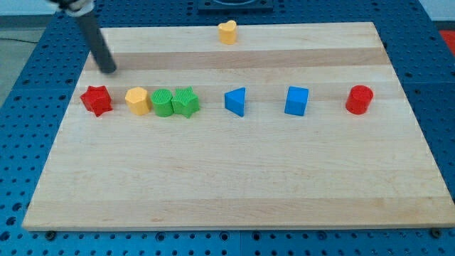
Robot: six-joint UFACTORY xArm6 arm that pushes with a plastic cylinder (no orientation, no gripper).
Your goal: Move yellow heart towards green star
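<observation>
At top edge, yellow heart (227, 32) upright

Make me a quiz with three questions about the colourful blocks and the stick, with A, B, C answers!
1. Where is the yellow heart?
A. near the board's top edge
B. in the row of blocks
C. at the view's bottom

2. How many blue blocks are there?
A. one
B. two
C. four

3. Is my tip touching a block?
A. it pushes the yellow heart
B. it touches no block
C. it presses the red cylinder

Answers:
1 A, the heart sits alone by the wooden board's top edge, above the row.
2 B, a blue triangle and a blue cube.
3 B, the tip stands clear, just above the red star and far left of the heart.
</observation>
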